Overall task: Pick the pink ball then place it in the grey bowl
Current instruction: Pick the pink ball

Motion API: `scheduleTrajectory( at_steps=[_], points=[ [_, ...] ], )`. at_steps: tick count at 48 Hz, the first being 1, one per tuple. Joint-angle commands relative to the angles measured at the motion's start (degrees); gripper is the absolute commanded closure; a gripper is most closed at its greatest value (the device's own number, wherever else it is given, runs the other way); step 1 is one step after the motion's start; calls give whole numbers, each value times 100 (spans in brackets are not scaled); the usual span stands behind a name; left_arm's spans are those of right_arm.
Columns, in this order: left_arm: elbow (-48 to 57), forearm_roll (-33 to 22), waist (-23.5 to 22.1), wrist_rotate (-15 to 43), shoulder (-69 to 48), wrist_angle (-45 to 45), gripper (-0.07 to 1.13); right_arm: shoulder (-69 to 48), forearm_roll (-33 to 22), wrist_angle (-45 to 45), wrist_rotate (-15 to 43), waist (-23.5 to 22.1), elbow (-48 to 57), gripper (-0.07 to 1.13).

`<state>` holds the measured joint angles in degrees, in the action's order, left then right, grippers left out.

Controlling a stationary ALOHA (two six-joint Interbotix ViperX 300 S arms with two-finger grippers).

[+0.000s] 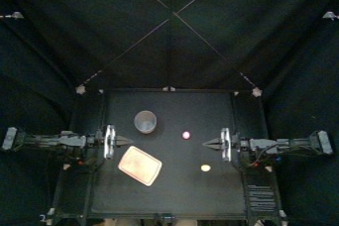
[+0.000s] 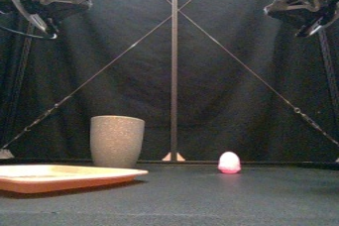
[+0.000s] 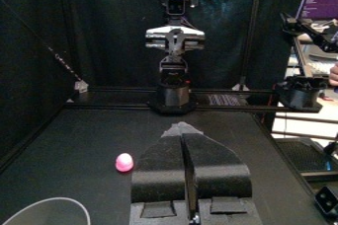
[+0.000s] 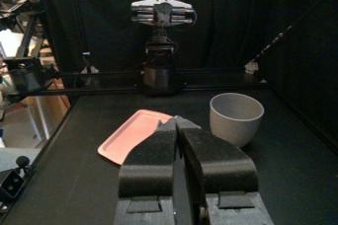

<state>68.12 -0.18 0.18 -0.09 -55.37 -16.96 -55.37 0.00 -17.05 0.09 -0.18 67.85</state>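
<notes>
I'm seeing the pink ball (image 1: 185, 134) sitting on the black table (image 1: 185, 185), just right of centre in the top view and touching nothing. The tall grey speckled cup (image 1: 145, 121) is standing upright to its upper left. The pink tray (image 1: 141, 165) is lying at lower left, and a small pale yellow spot (image 1: 205, 168) at lower right. The left gripper (image 3: 187, 130) is hanging at the table's left edge and the right gripper (image 4: 179, 122) at its right edge. Both have their jaws pressed together and are gripping nothing.
</notes>
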Motion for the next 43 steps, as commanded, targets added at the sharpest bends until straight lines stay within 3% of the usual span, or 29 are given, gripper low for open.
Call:
scheduleTrajectory(
  at_steps=[1,8,13,24,30,43],
  points=[
    [-141,0,88,35,53,-88,103,202,-44,-35,-26,-167,-167,103],
    [-132,18,220,44,53,-176,101,800,-26,-44,44,-712,-211,99],
    [-114,18,325,44,53,-185,101,1266,-9,-53,44,-1055,-281,85],
    [-44,9,396,44,53,-176,101,2083,246,-325,53,-1652,-378,23],
    [18,0,396,35,53,-185,101,2531,563,-475,44,-1863,-396,0],
    [97,0,396,26,53,-149,101,3797,756,-396,44,-2136,-686,0]
  ],
)
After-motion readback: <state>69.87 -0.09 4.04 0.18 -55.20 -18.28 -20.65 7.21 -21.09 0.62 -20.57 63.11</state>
